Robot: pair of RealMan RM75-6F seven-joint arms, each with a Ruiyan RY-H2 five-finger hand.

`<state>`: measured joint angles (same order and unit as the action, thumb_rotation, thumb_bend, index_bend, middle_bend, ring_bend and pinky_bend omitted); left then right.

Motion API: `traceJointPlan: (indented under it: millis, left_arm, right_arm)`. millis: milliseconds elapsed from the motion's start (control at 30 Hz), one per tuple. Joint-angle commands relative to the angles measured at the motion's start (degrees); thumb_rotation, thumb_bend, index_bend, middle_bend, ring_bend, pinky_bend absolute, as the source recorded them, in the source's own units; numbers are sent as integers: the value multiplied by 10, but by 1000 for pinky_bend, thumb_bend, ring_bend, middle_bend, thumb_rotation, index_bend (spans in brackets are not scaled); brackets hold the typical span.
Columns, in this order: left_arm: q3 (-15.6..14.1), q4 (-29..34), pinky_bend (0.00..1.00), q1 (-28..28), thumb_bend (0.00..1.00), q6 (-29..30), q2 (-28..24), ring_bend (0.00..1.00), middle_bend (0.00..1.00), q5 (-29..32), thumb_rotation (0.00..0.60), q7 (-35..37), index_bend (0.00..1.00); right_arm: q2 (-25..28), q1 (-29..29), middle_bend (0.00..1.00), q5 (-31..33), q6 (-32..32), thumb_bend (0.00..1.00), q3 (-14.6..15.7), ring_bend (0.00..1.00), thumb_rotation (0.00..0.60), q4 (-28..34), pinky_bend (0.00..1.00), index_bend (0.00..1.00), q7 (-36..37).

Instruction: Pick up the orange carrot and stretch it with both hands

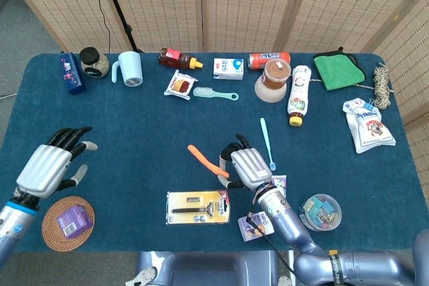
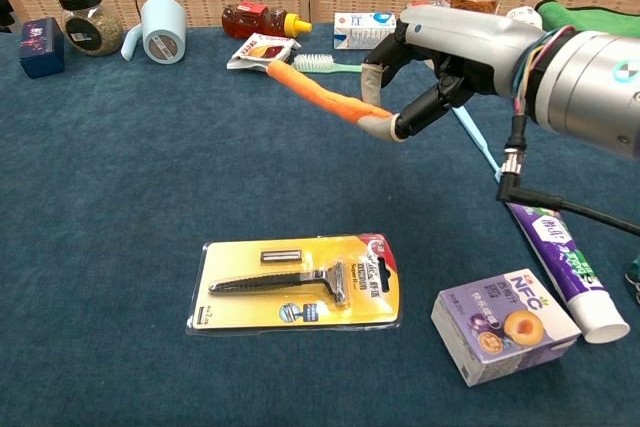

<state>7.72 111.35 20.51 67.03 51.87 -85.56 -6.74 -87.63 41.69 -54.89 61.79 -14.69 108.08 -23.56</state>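
The orange carrot hangs in the air above the blue table, long and thin, its free end pointing left. My right hand pinches its right end between thumb and fingers, the rest of the carrot sticking out freely. Far to the left, my left hand hovers over the table with its fingers spread and nothing in it. It shows only in the head view, well apart from the carrot.
A packaged razor lies below the carrot. A purple box, toothpaste and a light blue toothbrush lie by the right arm. A wicker coaster with a purple box sits under the left hand. Bottles, mug and jars line the far edge.
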Motion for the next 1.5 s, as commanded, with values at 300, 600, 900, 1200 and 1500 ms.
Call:
traceJointPlan:
  millis: [300,600,900,1200,1500]
  left_arm:
    - [45,-15,113,93,422,-69,76,142,116,48,600,-12,339]
    - [55,-19,110,135,422,-93,117,130,116,70,600,-11,339]
    - [58,-19,109,173,422,-114,158,125,116,91,600,-24,339]
    - [56,-20,109,187,422,-104,187,125,116,97,600,-40,339]
    - [56,-31,109,200,422,-89,226,125,116,104,600,-51,339]
  right_arm:
    - [43,-16,397,-11,25,417,-3,244,600,82,0,714,25]
    - [41,-14,400,-12,36,417,-2,246,600,108,0,716,30]
    - [36,-11,403,-15,46,417,-1,250,600,126,0,721,31]
    - [40,-14,403,-18,49,417,4,250,600,135,0,723,37]
    - [46,-13,403,-21,46,417,7,251,600,149,0,724,45]
